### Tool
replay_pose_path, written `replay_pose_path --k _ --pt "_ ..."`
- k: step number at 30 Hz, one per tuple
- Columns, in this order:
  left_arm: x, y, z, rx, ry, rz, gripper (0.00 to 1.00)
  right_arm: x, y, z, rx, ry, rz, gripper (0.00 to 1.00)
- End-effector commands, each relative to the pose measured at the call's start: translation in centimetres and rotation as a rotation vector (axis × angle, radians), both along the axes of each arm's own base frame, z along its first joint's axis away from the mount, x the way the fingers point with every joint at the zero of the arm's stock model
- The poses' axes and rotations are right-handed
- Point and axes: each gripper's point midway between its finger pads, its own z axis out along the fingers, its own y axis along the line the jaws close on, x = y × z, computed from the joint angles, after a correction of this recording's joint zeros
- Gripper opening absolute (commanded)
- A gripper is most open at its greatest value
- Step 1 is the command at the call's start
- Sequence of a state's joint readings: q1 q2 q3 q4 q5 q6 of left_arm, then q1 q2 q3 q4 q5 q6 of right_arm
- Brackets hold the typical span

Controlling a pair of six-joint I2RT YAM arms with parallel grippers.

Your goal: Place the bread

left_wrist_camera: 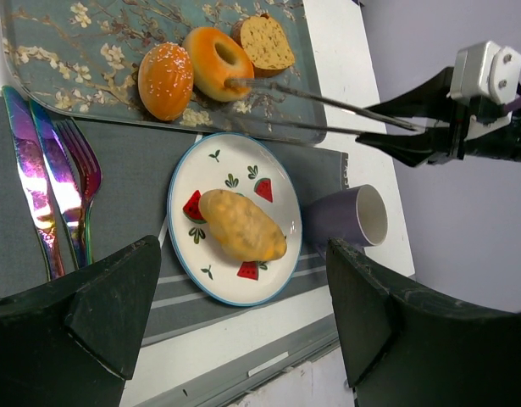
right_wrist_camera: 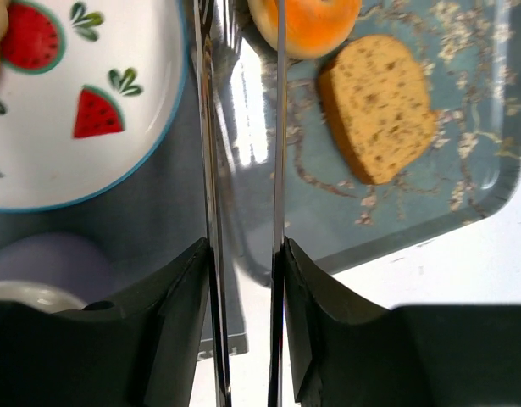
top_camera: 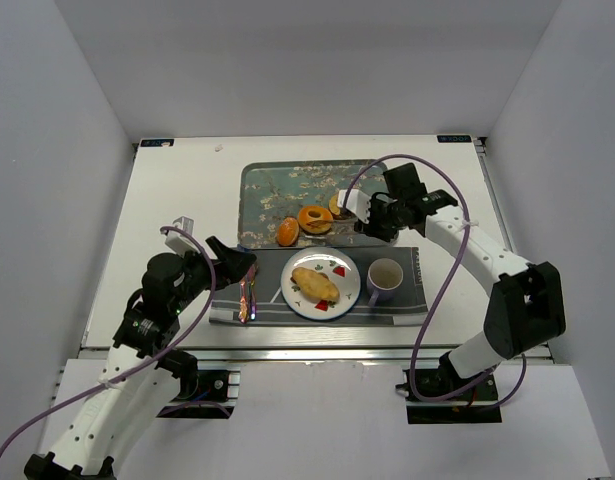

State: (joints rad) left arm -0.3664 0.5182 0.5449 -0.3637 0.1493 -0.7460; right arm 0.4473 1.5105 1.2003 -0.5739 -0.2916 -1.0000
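A long golden roll (top_camera: 315, 283) lies on the white watermelon-print plate (top_camera: 347, 298), also in the left wrist view (left_wrist_camera: 241, 225). On the floral tray (top_camera: 262, 190) lie a sesame bun (top_camera: 287, 232), a ring-shaped bagel (top_camera: 314, 218) and a brown bread slice (right_wrist_camera: 379, 106). My right gripper (top_camera: 372, 215) (right_wrist_camera: 243, 254) is shut on metal tongs (left_wrist_camera: 328, 102) (right_wrist_camera: 206, 127). The tong arms stand apart, with their tips at the bagel's edge and nothing between them. My left gripper (top_camera: 232, 262) (left_wrist_camera: 243, 322) is open and empty, above the placemat's left end.
A purple cup (top_camera: 385, 278) stands right of the plate on the grey striped placemat (top_camera: 407, 300). Iridescent cutlery (top_camera: 249, 298) lies left of the plate, under my left gripper. White walls close in the table on three sides.
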Motion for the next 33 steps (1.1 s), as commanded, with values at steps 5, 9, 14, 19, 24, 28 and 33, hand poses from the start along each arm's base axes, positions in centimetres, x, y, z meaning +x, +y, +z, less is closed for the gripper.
replay_pose_path --k 5,9,14,19,24,28,33 --pt "-0.3 0.4 -0.4 0.009 0.007 0.016 0.88 2.5 1.4 4.9 0.079 -0.163 0.008 0.43" --pt "-0.2 0.3 -0.5 0.004 0.008 0.011 0.88 2.7 1.2 5.1 0.081 -0.181 -0.009 0.44" --pt "-0.1 0.1 -0.5 0.005 0.010 0.003 0.88 3.1 1.2 4.7 0.076 -0.180 -0.022 0.46" --pt "-0.2 0.2 -0.5 0.005 0.010 0.008 0.88 3.6 1.1 3.5 0.049 -0.156 -0.037 0.49" --pt "-0.4 0.4 -0.5 0.008 0.011 0.014 0.88 2.7 1.0 2.1 0.033 -0.082 -0.030 0.49" --pt "-0.4 0.4 -0.5 0.007 0.009 0.014 0.88 2.4 0.8 1.3 0.017 -0.057 -0.031 0.49" --pt "-0.3 0.3 -0.5 0.001 0.009 0.011 0.88 3.1 0.2 -0.1 -0.022 -0.055 -0.066 0.48"
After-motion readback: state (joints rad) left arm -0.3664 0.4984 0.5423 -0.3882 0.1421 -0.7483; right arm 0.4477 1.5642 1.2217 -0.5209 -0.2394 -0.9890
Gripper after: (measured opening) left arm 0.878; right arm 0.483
